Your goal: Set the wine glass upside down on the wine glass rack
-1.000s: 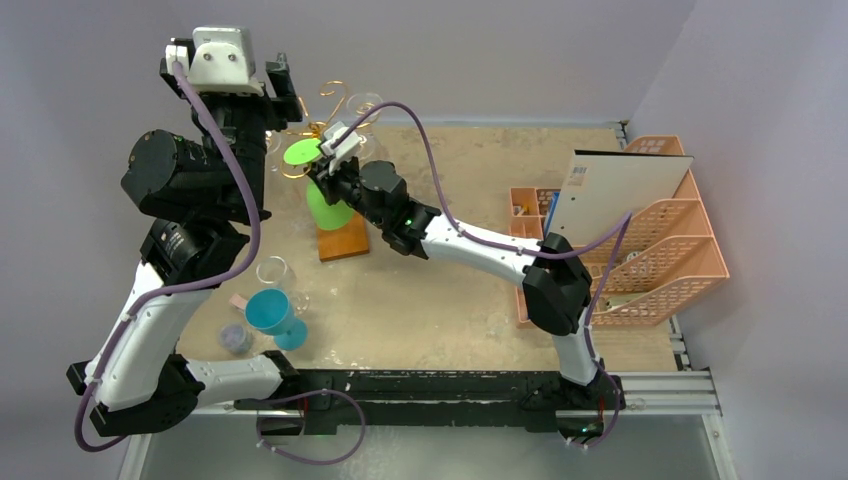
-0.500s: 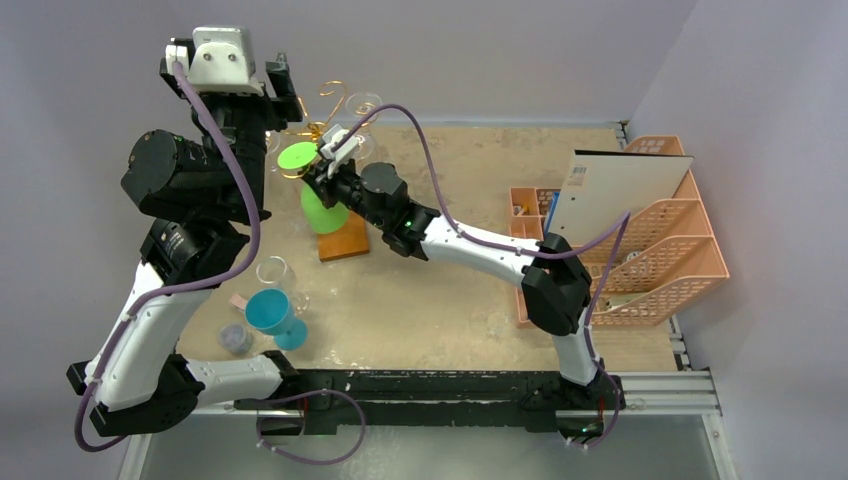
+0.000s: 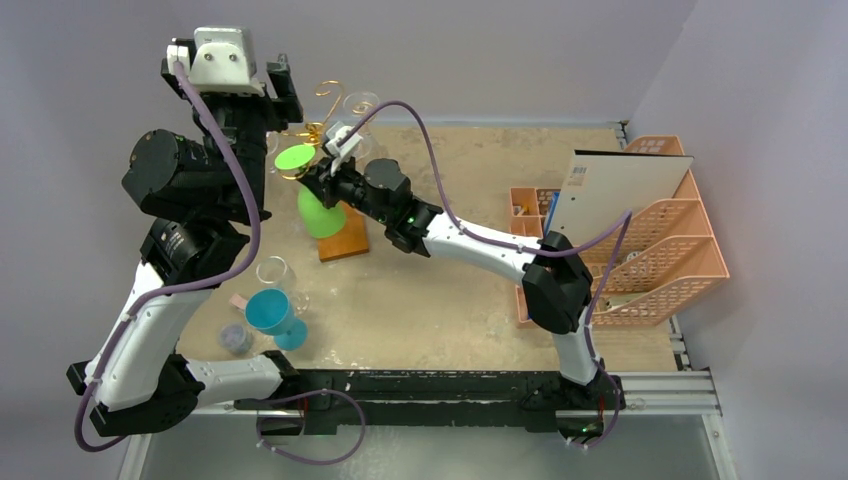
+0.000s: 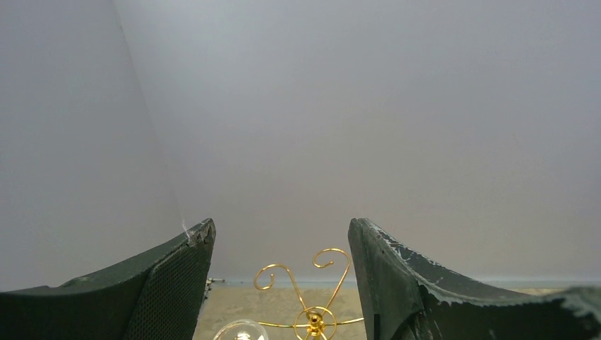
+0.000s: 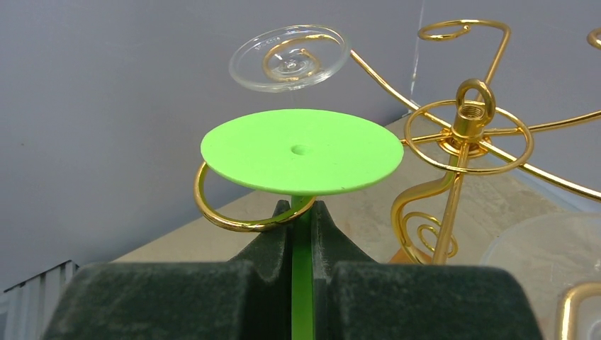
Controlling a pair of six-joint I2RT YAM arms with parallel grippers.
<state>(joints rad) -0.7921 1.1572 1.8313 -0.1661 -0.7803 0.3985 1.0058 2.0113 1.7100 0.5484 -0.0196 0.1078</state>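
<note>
My right gripper [image 5: 302,207] is shut on the stem of a green wine glass [image 5: 301,150] and holds it upside down, with the flat foot on top. The stem rests against a curled gold arm [image 5: 227,219] of the wine glass rack [image 5: 471,117], and the foot is just above that ring. From above, the right gripper [image 3: 322,180] holds the green glass [image 3: 320,215] over the rack's orange-brown base [image 3: 345,242]. A clear glass [image 5: 290,57] hangs upside down on another arm. My left gripper [image 4: 281,230] is open and empty, raised high on the near side of the rack [image 4: 312,322].
A teal glass [image 3: 270,312], a clear glass [image 3: 275,272] and a small greyish object [image 3: 236,338] are at the near left. The pink lattice organiser [image 3: 660,240] with a white board [image 3: 610,195] stands at the right. Another clear glass [image 5: 546,255] is low beside the rack.
My right gripper has carried the green glass a little to the left, further onto the rack's curled arm. The left arm has not moved.
</note>
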